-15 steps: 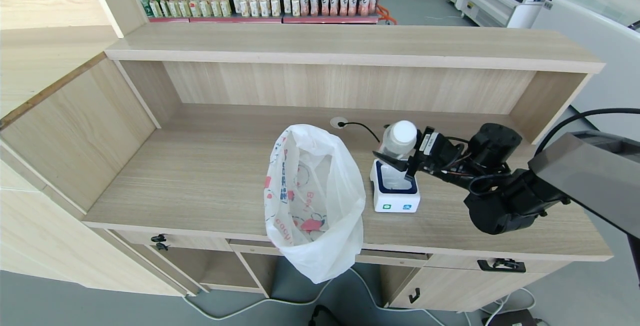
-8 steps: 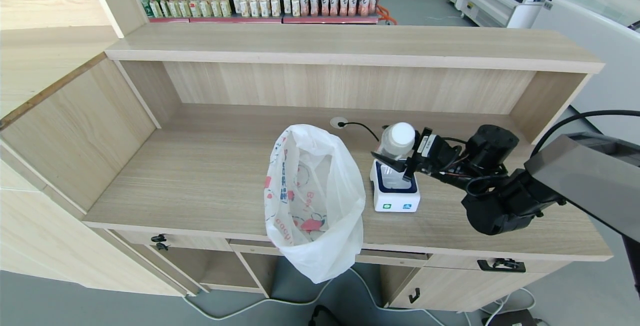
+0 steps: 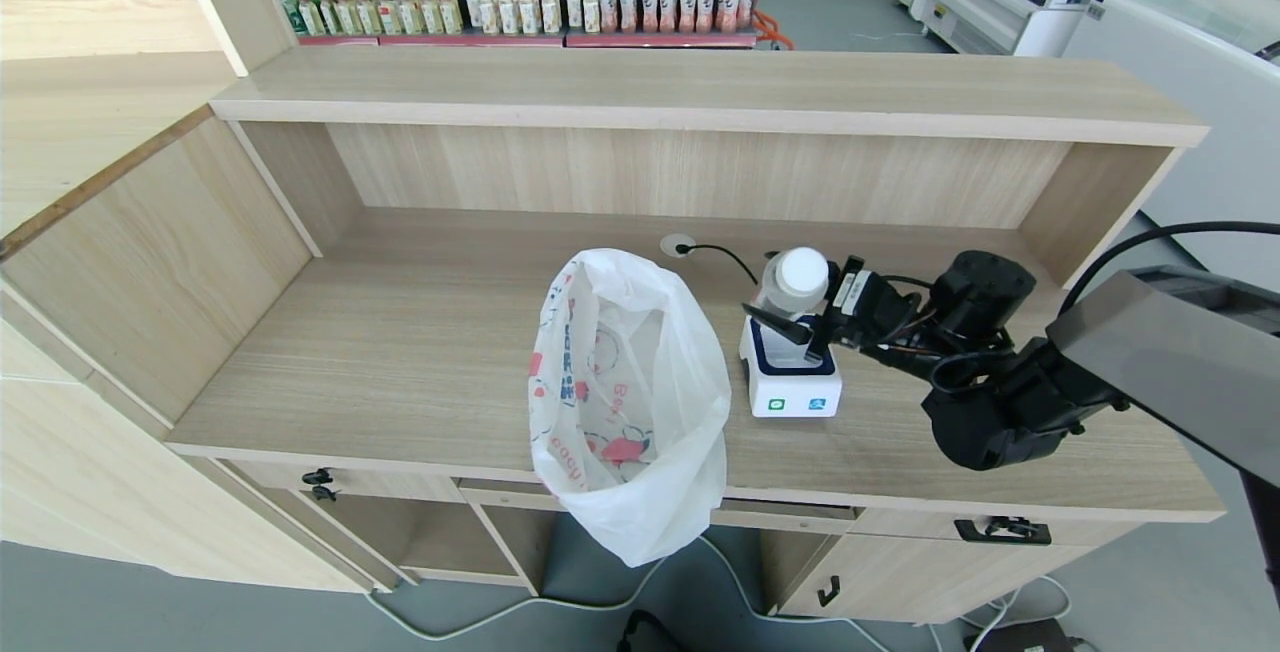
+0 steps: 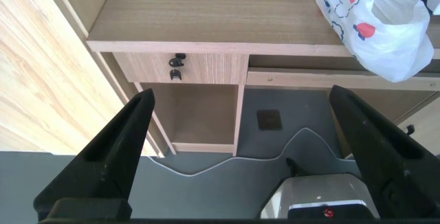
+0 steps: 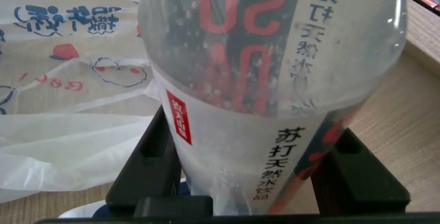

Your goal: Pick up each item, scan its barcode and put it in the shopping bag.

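My right gripper [image 3: 797,321] is shut on a clear bottle [image 3: 793,284] with a white cap and holds it upright just over the white barcode scanner [image 3: 792,381] on the counter. In the right wrist view the bottle [image 5: 275,93] sits between my black fingers [image 5: 148,159], its printed label facing the camera. The white shopping bag [image 3: 625,392] with red and blue print stands open to the left of the scanner, hanging over the counter's front edge. My left gripper [image 4: 251,155] is held open in front of the counter, left of the bag [image 4: 371,18], with nothing between its fingers.
A black cable [image 3: 718,254] runs from a round grommet [image 3: 678,245] behind the scanner. The wooden counter [image 3: 400,352] has a back wall, side walls and a top shelf [image 3: 700,87]. Drawers with black handles [image 3: 1003,530] sit under its front edge.
My right gripper has held the bottle nearly still over the scanner. The bag has stayed put; the scanner has shifted slightly back.
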You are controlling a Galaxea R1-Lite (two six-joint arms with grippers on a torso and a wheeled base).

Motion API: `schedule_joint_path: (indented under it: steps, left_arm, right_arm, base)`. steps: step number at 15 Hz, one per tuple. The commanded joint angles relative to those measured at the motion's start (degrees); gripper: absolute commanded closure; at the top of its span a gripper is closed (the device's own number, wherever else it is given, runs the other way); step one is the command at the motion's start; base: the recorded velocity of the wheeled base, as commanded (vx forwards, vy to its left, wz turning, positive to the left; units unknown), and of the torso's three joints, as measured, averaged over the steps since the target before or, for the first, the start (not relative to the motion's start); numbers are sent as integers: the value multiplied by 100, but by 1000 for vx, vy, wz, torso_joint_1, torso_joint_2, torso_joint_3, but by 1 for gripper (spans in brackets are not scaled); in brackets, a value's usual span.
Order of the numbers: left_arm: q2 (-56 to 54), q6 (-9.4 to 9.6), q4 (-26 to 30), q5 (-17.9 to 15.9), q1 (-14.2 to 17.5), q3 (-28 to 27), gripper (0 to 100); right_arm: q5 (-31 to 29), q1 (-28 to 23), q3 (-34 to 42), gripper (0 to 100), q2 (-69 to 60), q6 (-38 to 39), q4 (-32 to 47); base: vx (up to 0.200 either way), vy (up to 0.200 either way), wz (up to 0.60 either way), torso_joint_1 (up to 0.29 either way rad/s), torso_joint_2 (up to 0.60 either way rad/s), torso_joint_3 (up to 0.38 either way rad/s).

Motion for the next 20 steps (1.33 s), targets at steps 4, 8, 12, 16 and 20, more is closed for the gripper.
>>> schedule_joint_path:
  steps: [4, 8, 12, 16, 20]
  left_arm:
    - [-1, -1, 2, 0, 0, 0, 0]
    - [-1, -1, 2, 0, 0, 0, 0]
    - [-1, 17, 2, 9, 0, 0, 0]
    - [-1, -1, 2, 0, 0, 0, 0]
    - [-1, 8, 2, 0, 0, 0, 0]
  right_arm:
    - [-13, 5, 50, 100, -111, 4, 1]
    - [-646, 110, 463, 100, -779, 338, 80]
    - [-2606, 664, 1219, 100, -1948, 2008, 388]
    - [-3942, 1253, 1641, 100, -2888, 2948, 1328]
    - [-4619, 1393, 1694, 100, -3213, 3475, 1970]
  base:
    - [0, 0, 0, 0, 0, 0]
    - [0, 0, 0, 0, 0, 0]
    - [0, 0, 0, 0, 0, 0]
    - [0, 50, 0, 1, 2, 2]
    - [0, 200, 0, 5, 2, 2]
